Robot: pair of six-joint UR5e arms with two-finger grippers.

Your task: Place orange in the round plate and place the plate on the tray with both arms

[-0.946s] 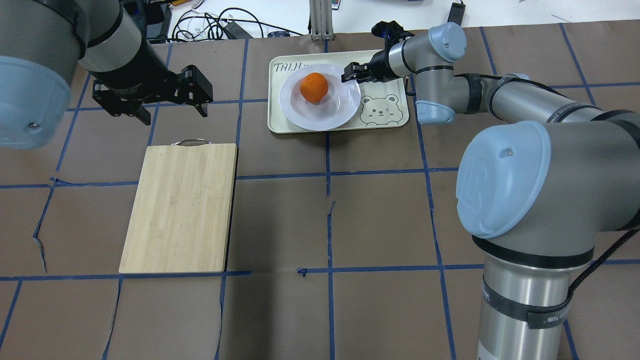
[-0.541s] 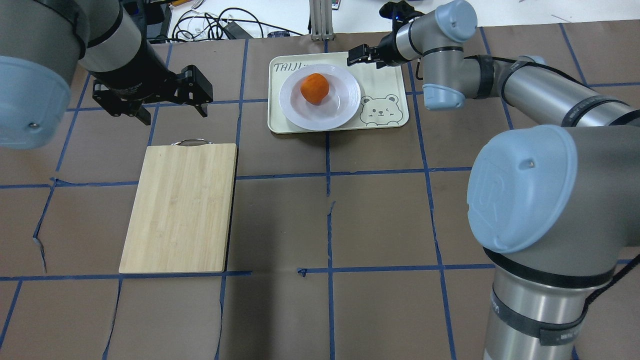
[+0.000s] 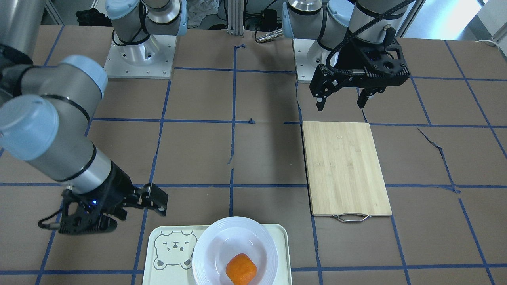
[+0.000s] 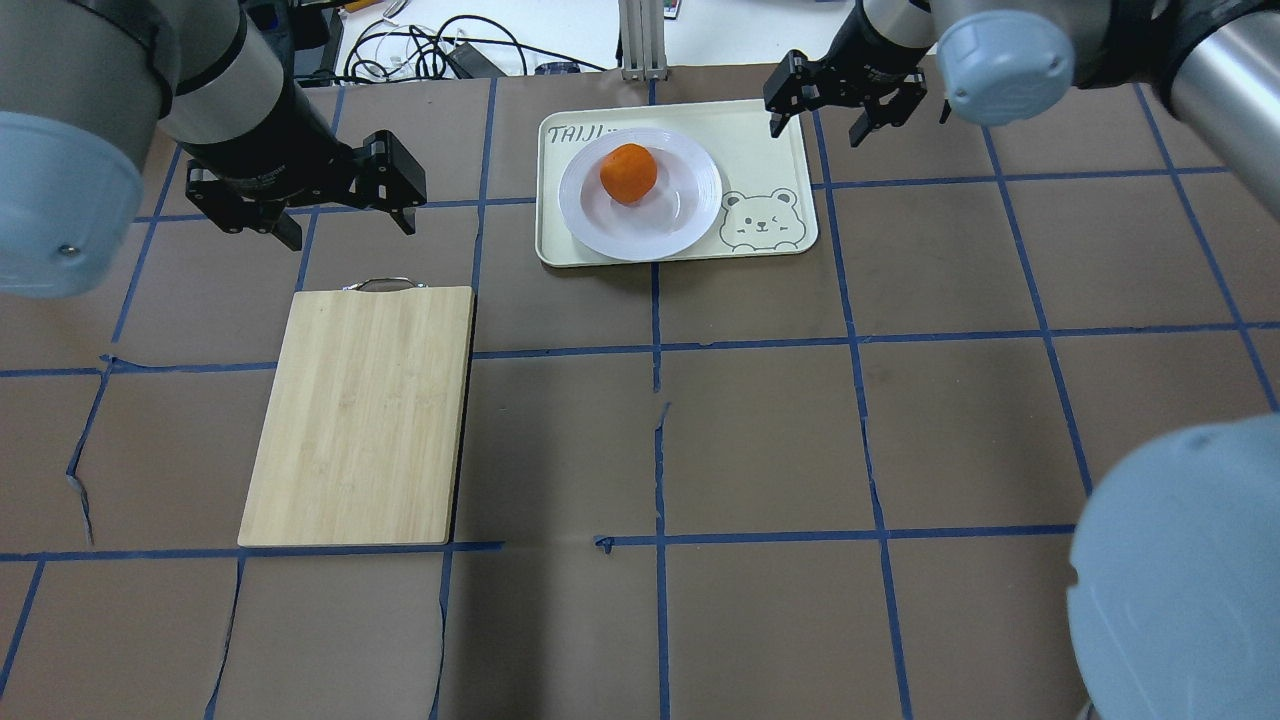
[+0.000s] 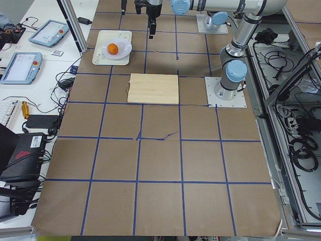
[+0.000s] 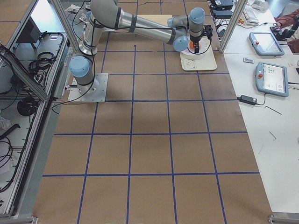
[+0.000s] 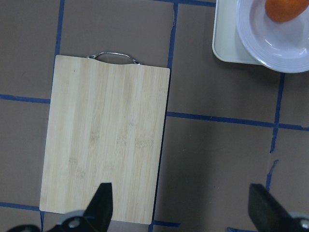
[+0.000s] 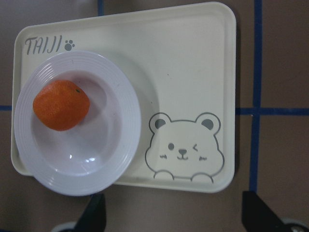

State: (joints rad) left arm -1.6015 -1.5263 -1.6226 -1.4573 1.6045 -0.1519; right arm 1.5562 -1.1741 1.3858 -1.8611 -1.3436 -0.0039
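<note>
The orange (image 4: 629,173) lies in the white round plate (image 4: 650,235), which rests on the cream tray (image 4: 770,150) at the table's far middle; the plate's rim reaches the tray's edge nearest the robot. My right gripper (image 4: 818,128) hangs open and empty above the tray's far right corner, clear of the plate. The right wrist view looks straight down on the orange (image 8: 61,105), plate (image 8: 96,159) and tray (image 8: 193,72). My left gripper (image 4: 347,228) is open and empty, hovering left of the tray high above the board.
A bamboo cutting board (image 4: 360,415) with a metal handle (image 4: 380,284) lies on the left half of the brown paper-covered table. Cables and a metal post (image 4: 640,40) sit past the far edge behind the tray.
My right gripper has drawn back from the plate's far right rim, risen and turned, and now sits past the tray's corner. The plate, the orange and the left arm have stayed still.
</note>
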